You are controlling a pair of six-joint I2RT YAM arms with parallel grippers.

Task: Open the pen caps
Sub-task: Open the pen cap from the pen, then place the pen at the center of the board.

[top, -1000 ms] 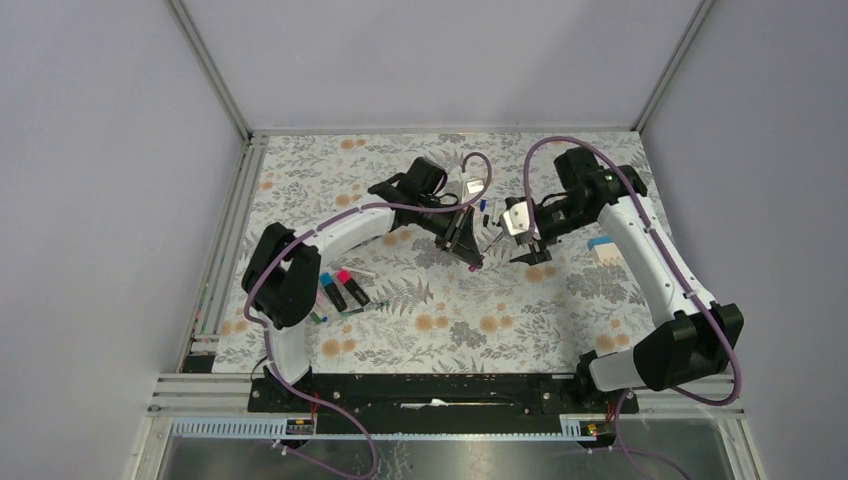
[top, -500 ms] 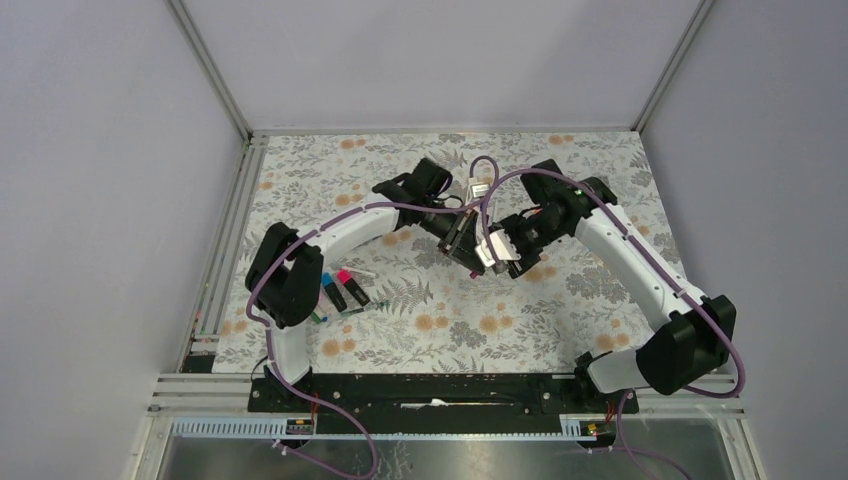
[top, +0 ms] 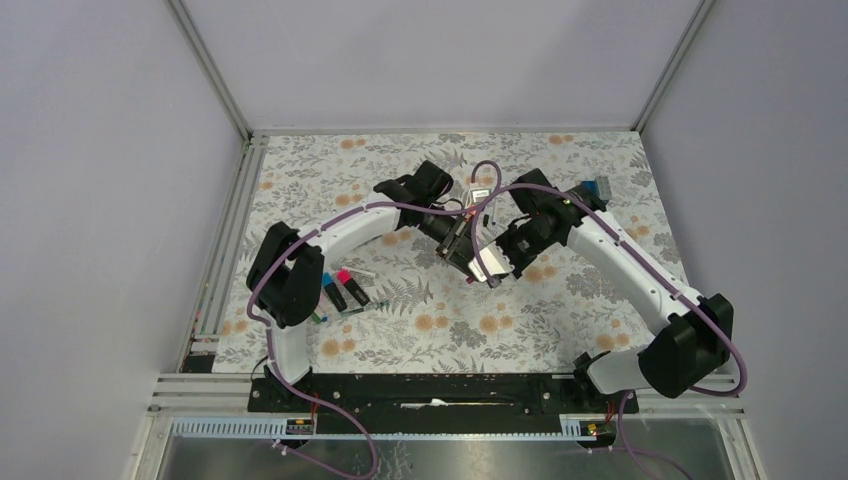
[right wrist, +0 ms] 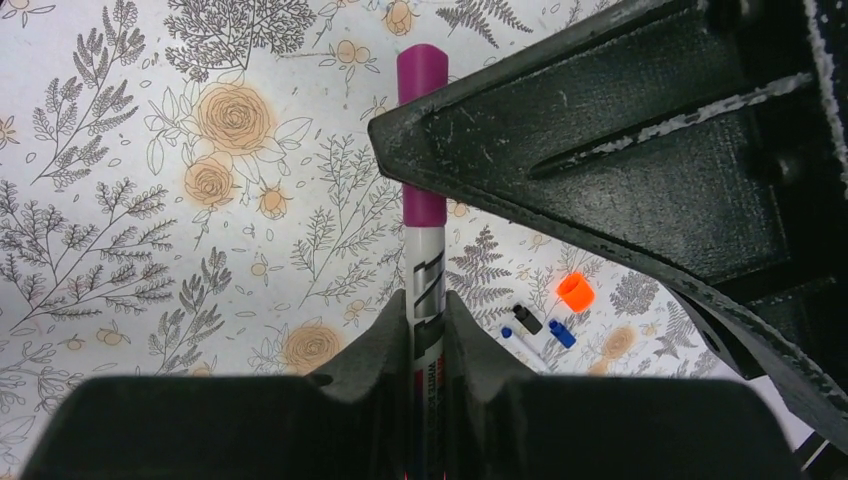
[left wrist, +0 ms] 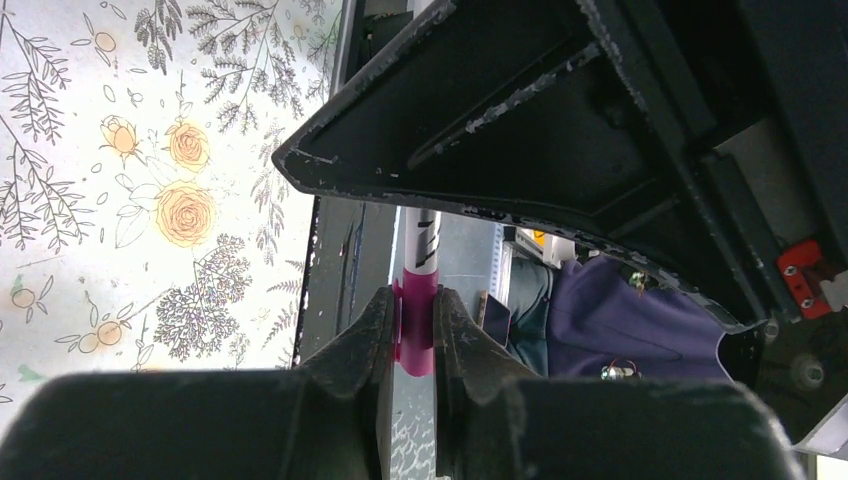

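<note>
Left gripper (left wrist: 415, 310): we saw it pinching the magenta cap (right wrist: 418, 80).
Right gripper (right wrist: 428, 305): clamped on the pen (right wrist: 430, 260) barrel, just behind the cap.
Axis: we judged the pull lay along the pen, with the grippers facing each other.

Smooth magenta plastic pen cap (right wrist: 421, 70), scuffed matt black fingers (right wrist: 600, 150), matt floral-printed table cover (right wrist: 150, 230)

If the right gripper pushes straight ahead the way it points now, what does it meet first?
Probably the left gripper, shut on the magenta cap just ahead of the right gripper, which grips the pen barrel. The gap between them is hard to judge.
</note>
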